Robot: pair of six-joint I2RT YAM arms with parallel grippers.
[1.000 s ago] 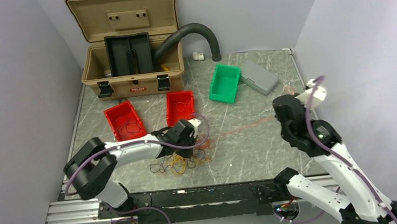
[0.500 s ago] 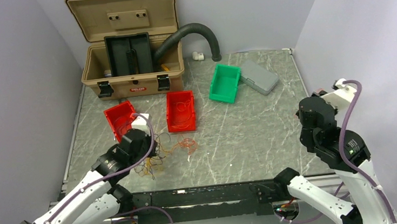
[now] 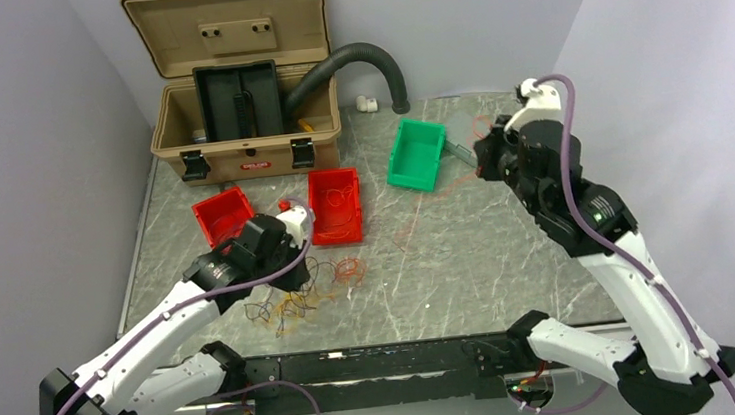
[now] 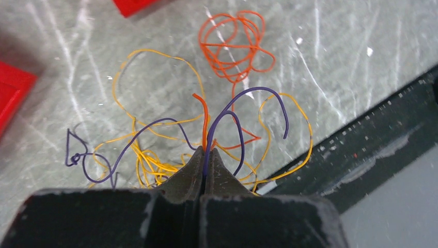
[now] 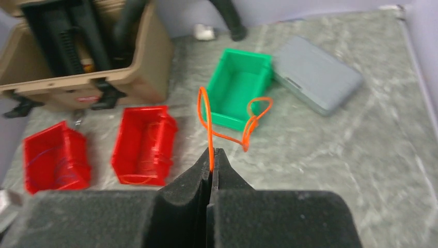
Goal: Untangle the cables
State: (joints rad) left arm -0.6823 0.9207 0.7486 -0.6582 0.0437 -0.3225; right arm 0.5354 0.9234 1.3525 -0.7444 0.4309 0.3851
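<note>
Nearest us, by the front edge of the grey marbled table (image 3: pixel 480 278), we see a loose heap of thin cables (image 3: pixel 296 292) in yellow, orange and dark purple. The left gripper (image 4: pixel 205 155) hangs just over the heap. Its jaws are pressed together on a few of its strands, one orange and the others purple. A separate orange tangle (image 4: pixel 232 46) lies just past the heap.

Beyond it sit two red bins, a left red bin (image 3: pixel 219 218) and a right red bin (image 3: pixel 335 205), each with thin wire inside.

Farther back on the right, the right gripper (image 5: pixel 212 155) is raised, jaws pinched tight on a single orange wire (image 5: pixel 208 129).

Behind it lies a green bin (image 3: pixel 416 153) with a grey case (image 5: pixel 316 75) against it.

At the far wall stands an open tan toolbox (image 3: pixel 247 143), and a black hose (image 3: pixel 355 58) arches out of it.
</note>
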